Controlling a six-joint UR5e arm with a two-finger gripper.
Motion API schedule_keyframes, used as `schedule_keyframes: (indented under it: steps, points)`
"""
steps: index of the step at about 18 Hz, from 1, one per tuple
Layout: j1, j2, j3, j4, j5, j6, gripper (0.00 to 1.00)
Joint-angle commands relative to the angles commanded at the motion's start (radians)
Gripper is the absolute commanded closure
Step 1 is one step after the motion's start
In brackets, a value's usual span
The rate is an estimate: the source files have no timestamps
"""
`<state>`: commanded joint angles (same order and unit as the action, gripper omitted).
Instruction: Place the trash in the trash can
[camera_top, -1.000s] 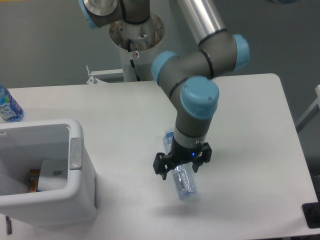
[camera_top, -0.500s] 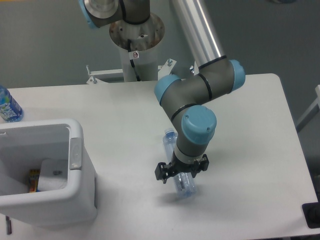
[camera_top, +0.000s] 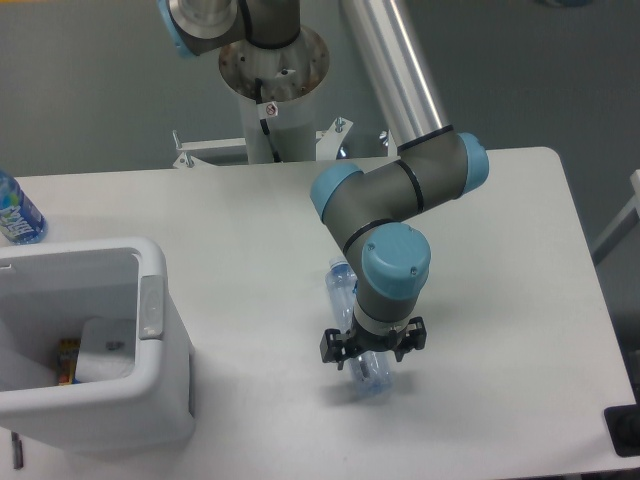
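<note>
Nearest to me, at the left edge of the table, stands the trash can, its thick rounded rim open to the ceiling and a pale tab on the side that faces the arm. Down inside it I can make out the crumpled white wrapper with something colourful tucked beside it, so one piece of the trash looks to be dealt with already.

A little farther in and to the right, the gripper is down at table level straddling the clear plastic bottle. The bottle lies on its side, its base toward me and its pale blue cap end pointing away, up past the wrist. The fingers sit on either side of its body, which makes sense for a squeeze across the narrow width, but from here the wrist hides the pads and I cannot tell whether they have closed on the bottle or are only bracketing it. The arm folds over steeply above, elbow bent, to bring the tool straight down.

Farthest off, at the left edge, the bottle with the bright blue label stands upright, well apart from everything.
</note>
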<state>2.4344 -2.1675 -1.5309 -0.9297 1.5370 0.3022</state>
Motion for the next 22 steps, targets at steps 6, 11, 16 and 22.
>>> schedule_keyframes:
  steps: [6, 11, 16, 22]
  points:
    - [-0.021, -0.017, 0.000, 0.014, 0.020, -0.009, 0.00]
    - [-0.038, -0.032, -0.005, 0.034, 0.058, -0.011, 0.00]
    - [-0.043, -0.034, -0.023, 0.034, 0.095, 0.000, 0.00]
    - [-0.044, -0.025, -0.041, 0.025, 0.138, 0.006, 0.00]
